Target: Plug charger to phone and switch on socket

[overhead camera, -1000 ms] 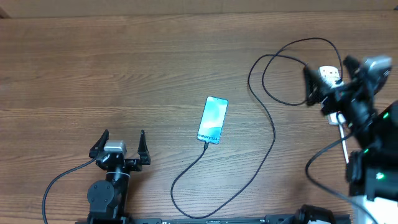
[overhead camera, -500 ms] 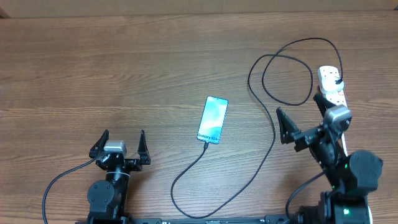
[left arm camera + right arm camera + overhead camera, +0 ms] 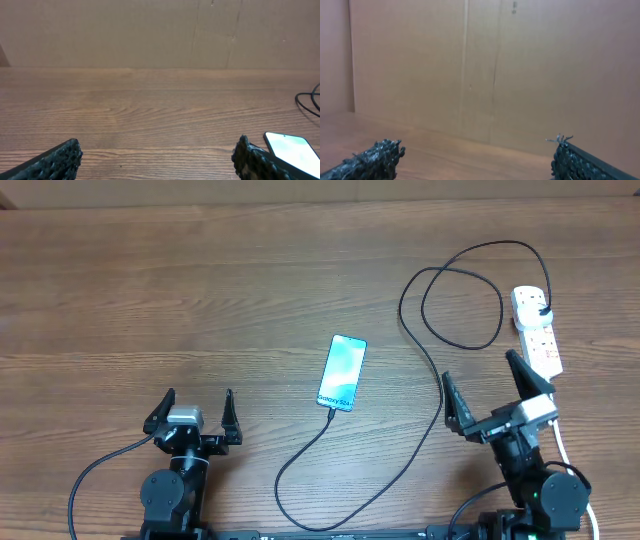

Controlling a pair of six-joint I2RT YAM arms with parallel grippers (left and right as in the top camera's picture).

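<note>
Wooden bench (image 3: 200,280): brown grain, carrying every item; nothing on it has shifted over the last second.
Right arm: a second ago it was reaching over the socket; it has since drawn back to the near right edge. The right gripper (image 3: 478,370) is spread wide and empty, pointing away from the base, just beside the socket's near end.
Left arm: unchanged, folded at the near left edge, with the left gripper (image 3: 198,394) wide and empty.
Charger (image 3: 440,395): loops from its plug head in the socket's far outlet, then sweeps round to the phone's near end.
Socket (image 3: 537,330): white strip at the far right; switch position cannot be told.
Phone (image 3: 342,372): centre, screen up and lit.
Left wrist view: phone corner at lower right.
Right wrist view: a brown board wall (image 3: 495,65) behind the bench.
</note>
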